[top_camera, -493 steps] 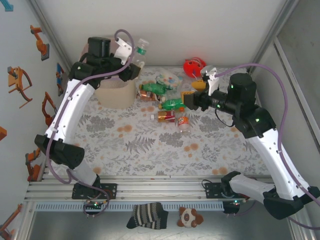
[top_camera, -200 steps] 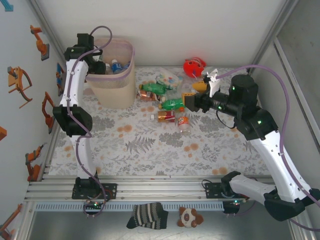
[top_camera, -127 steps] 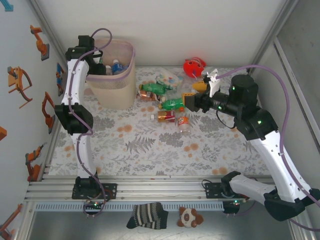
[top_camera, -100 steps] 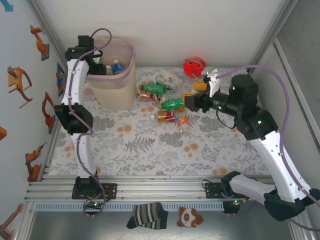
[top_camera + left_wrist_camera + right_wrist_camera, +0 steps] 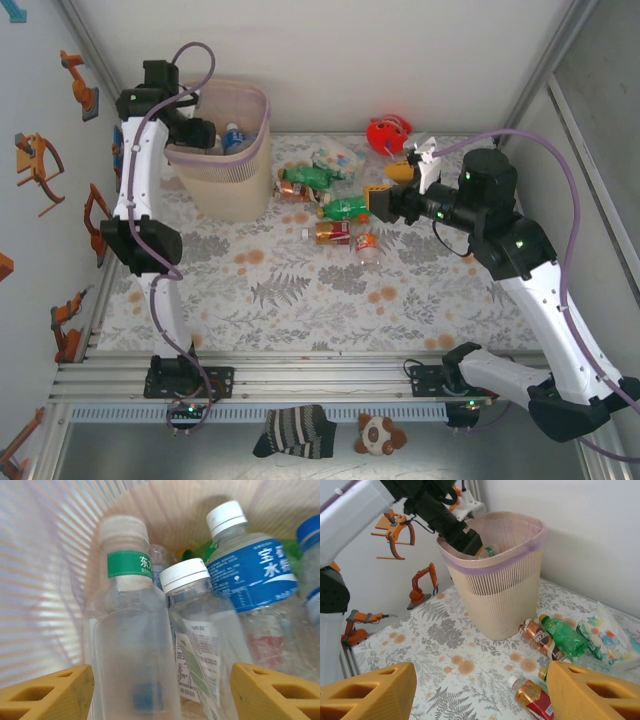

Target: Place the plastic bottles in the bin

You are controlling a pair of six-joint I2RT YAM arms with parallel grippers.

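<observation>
Plainly, between white walls (image 5: 350,60), left claw (image 5: 160,672) and right claw (image 5: 480,667) gape empty above the leaf-printed table (image 5: 300,290).

A red round toy (image 5: 388,133) sits near the right gripper (image 5: 374,203), on its far side by the back wall. A patterned white-green packet (image 5: 335,157) lies ahead of that gripper on the floral bench (image 5: 300,290). A striped sock (image 5: 295,431) and a plush toy (image 5: 380,434) lie well behind it.

From high behind the near edge, we look down over the whole table (image 5: 300,300). Our left wrist view peers close inside the bin (image 5: 50,580); our right wrist view faces that same bin from farther off.
</observation>
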